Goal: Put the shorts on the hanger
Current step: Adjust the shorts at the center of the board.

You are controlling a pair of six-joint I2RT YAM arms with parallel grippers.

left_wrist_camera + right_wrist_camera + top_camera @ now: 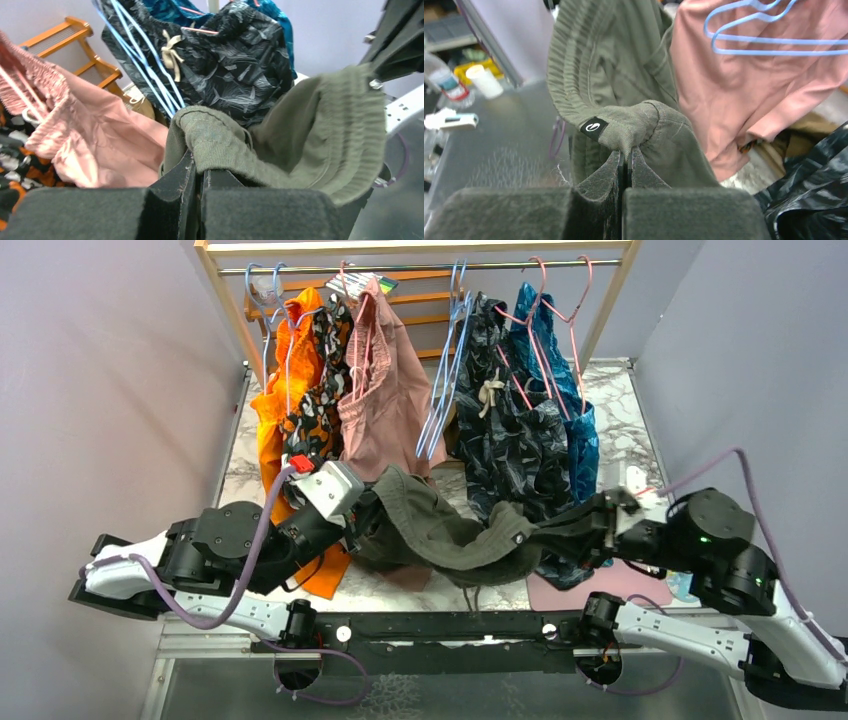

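The dark olive-green shorts point(440, 525) hang stretched between my two grippers, above the table in front of the rack. My left gripper point(362, 512) is shut on one end of the waistband point(210, 140). My right gripper point(590, 515) is shut on the other end, beside a small black label point(594, 126). Several light-blue wire hangers point(445, 370) hang on the rail behind the shorts, between the pink and the dark leaf-print shorts. They also show in the left wrist view point(145, 60) and the right wrist view point(769, 35).
The wooden rack point(420, 250) carries orange garments point(285, 390), dusty-pink shorts point(385, 390), dark leaf-print shorts point(510, 430), a blue garment point(570, 390) and pink hangers point(550, 330). A pink cloth point(620, 585) lies on the marble table point(615, 400).
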